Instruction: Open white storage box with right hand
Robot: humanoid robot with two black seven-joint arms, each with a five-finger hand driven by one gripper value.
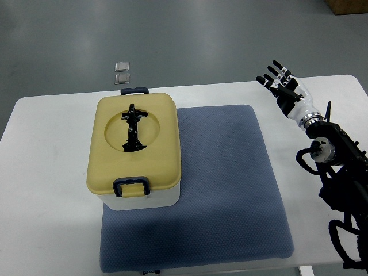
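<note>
Blue padded mat (230, 190) on white table (46, 190). White storage box (144, 198) with yellow lid (133, 144) on mat's left part, lid shut, dark clips front and back, black handle (133, 129) flat in round recess. Box well left of fingers, nearer to camera. Right hand (280, 83) above far right table corner, fingers (270, 72) spread wide, holding nothing, apart from box. Two small grey squares (122, 71) on floor beyond table.

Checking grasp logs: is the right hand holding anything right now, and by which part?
Nothing is held. The right hand hangs open, fingers spread, over the table's far right, well away from the storage box, whose lid is on.
</note>
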